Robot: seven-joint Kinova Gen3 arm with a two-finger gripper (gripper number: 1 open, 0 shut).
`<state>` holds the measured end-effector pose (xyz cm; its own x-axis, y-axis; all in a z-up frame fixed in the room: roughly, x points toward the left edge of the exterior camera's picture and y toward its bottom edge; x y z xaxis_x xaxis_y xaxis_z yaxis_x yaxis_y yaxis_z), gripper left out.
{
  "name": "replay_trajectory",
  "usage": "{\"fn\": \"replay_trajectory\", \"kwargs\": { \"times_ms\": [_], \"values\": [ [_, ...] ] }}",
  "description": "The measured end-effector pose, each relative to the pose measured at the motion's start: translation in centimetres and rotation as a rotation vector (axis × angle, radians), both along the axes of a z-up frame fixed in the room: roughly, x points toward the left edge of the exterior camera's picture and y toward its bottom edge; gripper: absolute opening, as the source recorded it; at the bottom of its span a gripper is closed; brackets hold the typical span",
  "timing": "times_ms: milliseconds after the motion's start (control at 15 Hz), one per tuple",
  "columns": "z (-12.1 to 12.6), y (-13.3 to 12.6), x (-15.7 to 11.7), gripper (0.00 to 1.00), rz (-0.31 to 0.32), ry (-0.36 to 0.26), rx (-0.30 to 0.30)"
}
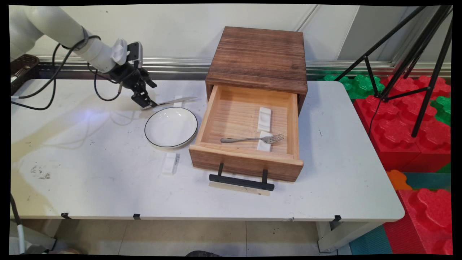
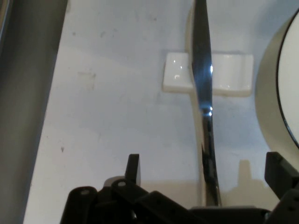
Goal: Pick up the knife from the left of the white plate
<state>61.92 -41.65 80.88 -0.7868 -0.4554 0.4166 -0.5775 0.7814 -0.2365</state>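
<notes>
Hanging low over the white table (image 1: 90,173), the gripper (image 1: 144,101) sat just behind the white plate (image 1: 171,127), on the side toward the wall. Its jaws stood apart in the hand view, one finger (image 2: 133,169) at the left and the other at the right edge, with the handle of a metal knife (image 1: 173,101) running up between them; whether either finger touched the handle could not be told. The knife lay behind the plate, its blade pointing toward the wooden drawer box (image 1: 258,57) and resting across a small white rest (image 2: 210,74). In the hand view the plate's (image 2: 280,93) dark-rimmed edge curved in just beside the blade (image 2: 202,70).

To the plate's right, touching or nearly touching its rim, the open drawer (image 1: 245,162) stuck out toward the table's near side, a black handle (image 1: 241,181) on its front. Inside it lay a fork (image 1: 252,138), tines resting on a white rest (image 1: 264,141), with another white rest (image 1: 264,119) just behind that. On the near side of the plate a further white rest (image 1: 170,163) lay on the table.
</notes>
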Motion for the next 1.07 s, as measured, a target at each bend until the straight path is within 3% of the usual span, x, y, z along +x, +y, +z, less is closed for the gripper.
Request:
{"fn": "replay_trajectory", "kwargs": {
  "times_ms": [667,733,1067],
  "values": [
    [-2.3,-1.7,-0.8,1.0,0.018,0.021,0.019],
    [-2.4,-1.8,-0.9,0.0,0.018,0.021,0.02],
    [-2.7,-2.2,-1.0,0.0,0.017,0.02,0.016]
  ]
}}
